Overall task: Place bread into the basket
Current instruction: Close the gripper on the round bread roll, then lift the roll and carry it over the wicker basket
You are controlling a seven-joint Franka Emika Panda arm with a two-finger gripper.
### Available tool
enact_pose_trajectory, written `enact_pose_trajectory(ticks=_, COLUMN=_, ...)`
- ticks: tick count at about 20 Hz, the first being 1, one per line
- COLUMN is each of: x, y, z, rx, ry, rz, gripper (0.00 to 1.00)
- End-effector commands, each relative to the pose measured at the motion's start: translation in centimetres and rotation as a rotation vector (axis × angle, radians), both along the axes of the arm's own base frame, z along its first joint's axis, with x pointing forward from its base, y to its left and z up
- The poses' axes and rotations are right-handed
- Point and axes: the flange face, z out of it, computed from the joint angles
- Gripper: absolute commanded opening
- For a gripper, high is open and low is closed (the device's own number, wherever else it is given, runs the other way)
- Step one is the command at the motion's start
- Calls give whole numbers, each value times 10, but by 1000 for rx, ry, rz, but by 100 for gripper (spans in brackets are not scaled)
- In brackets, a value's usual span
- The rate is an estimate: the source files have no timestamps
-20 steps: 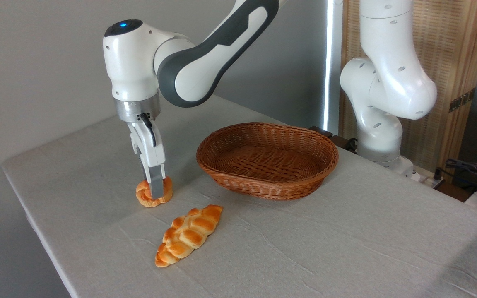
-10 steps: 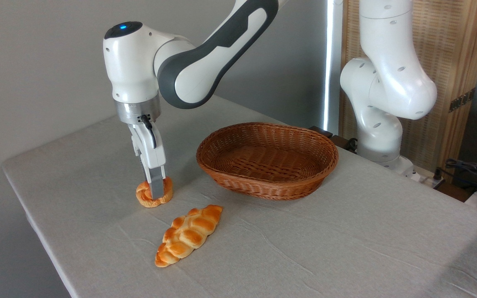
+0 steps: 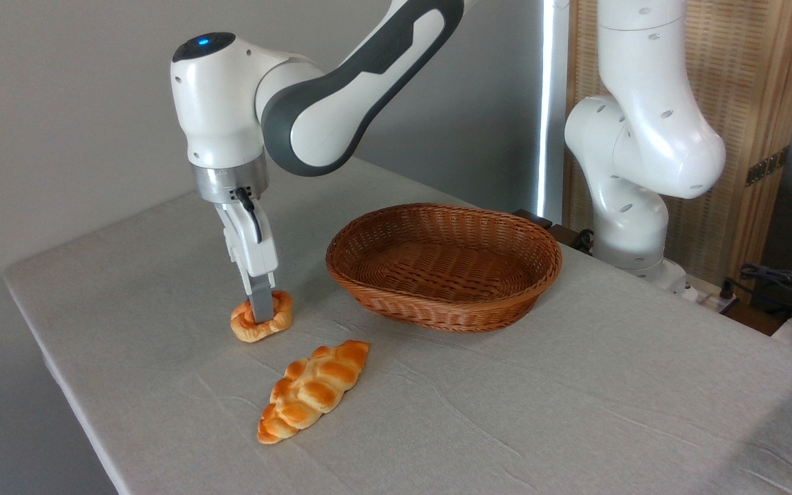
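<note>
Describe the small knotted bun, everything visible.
The bun is small, round and knotted, with a glossy golden-orange crust and paler creases between the twists. It sits at the left of the table, left of the wicker basket and behind the long braided loaf, touching neither. The gripper comes straight down onto it, one grey finger crossing its front; the other is hidden. It looks slightly tilted, right side raised; whether it has left the cloth cannot be told.

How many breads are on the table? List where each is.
2. A round bun sits left of the basket, with the gripper down on it. A braided loaf lies nearer the camera. None in the basket.
</note>
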Motion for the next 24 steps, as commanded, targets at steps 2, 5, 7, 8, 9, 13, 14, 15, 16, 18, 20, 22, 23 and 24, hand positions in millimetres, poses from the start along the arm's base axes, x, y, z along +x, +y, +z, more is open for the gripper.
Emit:
enact_pose_trajectory(ticks=2, x=-15, y=19, z=52, rx=39, ry=13, rz=31, gripper=11)
enact_pose_trajectory(ticks=5, x=-33, y=48, z=99, rx=54, ry=14, rz=66, gripper=11)
enact_pose_trajectory(ticks=7, x=-48, y=55, z=119, rx=64, ry=26, rz=68, gripper=11)
enact_pose_trajectory(ticks=8, x=-60, y=59, z=129, rx=75, ry=48, rz=67, gripper=11)
enact_pose_trajectory(ticks=9, x=-65, y=60, z=130, rx=82, ry=68, rz=62, gripper=11)
enact_pose_trajectory(ticks=13, x=-112, y=44, z=121, rx=141, ry=206, rz=-29, gripper=14)
enact_pose_trajectory(ticks=14, x=-125, y=38, z=110, rx=153, ry=224, rz=-49, gripper=21)
enact_pose_trajectory(ticks=15, x=-129, y=37, z=103, rx=158, ry=235, rz=-58, gripper=28)
enact_pose_trajectory(ticks=16, x=-137, y=34, z=91, rx=167, ry=254, rz=-78, gripper=52)
enact_pose_trajectory(ticks=18, x=-144, y=28, z=73, rx=181, ry=272, rz=-95, gripper=87)
enact_pose_trajectory(ticks=20, x=-142, y=28, z=65, rx=190, ry=249, rz=-97, gripper=100)
enact_pose_trajectory(ticks=22, x=-140, y=26, z=61, rx=185, ry=228, rz=-98, gripper=100)
enact_pose_trajectory(ticks=23, x=-141, y=23, z=57, rx=185, ry=224, rz=-106, gripper=100)
enact_pose_trajectory(ticks=24, x=-142, y=19, z=53, rx=185, ry=222, rz=-115, gripper=100)
